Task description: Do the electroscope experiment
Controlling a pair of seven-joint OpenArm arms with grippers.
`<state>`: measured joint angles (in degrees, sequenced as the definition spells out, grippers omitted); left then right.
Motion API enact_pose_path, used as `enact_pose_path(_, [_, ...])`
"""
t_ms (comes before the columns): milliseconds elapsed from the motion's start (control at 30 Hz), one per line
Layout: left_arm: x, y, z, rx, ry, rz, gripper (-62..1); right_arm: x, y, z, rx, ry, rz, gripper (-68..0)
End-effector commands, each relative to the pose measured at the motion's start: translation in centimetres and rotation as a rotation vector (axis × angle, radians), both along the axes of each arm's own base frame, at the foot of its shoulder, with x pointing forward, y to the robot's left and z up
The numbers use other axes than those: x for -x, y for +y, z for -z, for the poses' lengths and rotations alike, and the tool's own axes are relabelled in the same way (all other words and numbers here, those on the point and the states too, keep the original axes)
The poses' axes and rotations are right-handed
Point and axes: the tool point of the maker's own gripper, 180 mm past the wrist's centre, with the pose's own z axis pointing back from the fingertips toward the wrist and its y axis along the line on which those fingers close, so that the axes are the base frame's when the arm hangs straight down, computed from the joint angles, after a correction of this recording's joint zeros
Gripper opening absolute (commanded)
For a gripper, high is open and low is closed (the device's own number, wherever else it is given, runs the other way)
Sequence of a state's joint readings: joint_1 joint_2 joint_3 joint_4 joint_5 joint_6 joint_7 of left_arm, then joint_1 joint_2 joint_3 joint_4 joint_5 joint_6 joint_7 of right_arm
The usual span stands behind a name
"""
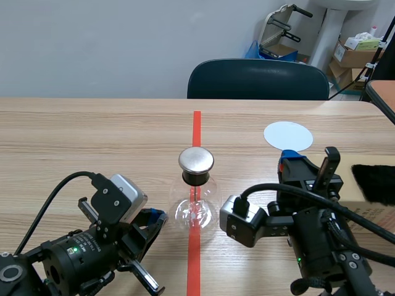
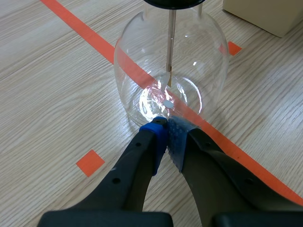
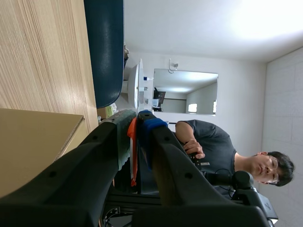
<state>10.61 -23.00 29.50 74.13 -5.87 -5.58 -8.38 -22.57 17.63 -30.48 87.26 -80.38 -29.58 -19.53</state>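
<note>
Left pincer (image 2: 165, 126), pressed together, touches glass flask (image 2: 135, 66) holding a rod (image 2: 171, 42); right pincer (image 3: 138, 121) pinches orange strip (image 3: 133, 151).

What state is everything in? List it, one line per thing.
Flask: upright on the table, cap on.
Left gripper: shut on nothing, tips at the flask's base.
Right gripper: turned on its side, shut on an orange strip.
White disc: held above the table by the right gripper.
Black fur: lying on the box.
</note>
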Motion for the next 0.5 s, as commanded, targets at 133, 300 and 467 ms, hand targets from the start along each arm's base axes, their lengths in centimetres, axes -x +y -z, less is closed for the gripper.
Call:
enact_pose_path(133, [-0.5,-0.3,-0.9,0.026,-0.025,-0.006,-59.3,-0.4,0.1,-0.9,-0.004,-0.035,-0.01,-66.7])
enact_pose_path(300, [-0.5,-0.3,-0.9,0.026,-0.025,-0.006,-59.3,-0.4,0.5,-0.9,-0.004,-0.033,-0.031,-66.7])
enact_pose_path(467, [-0.5,-0.3,-0.9,0.026,-0.025,-0.006,-59.3,-0.1,1.7,-0.8,-0.004,-0.029,-0.1,-66.7])
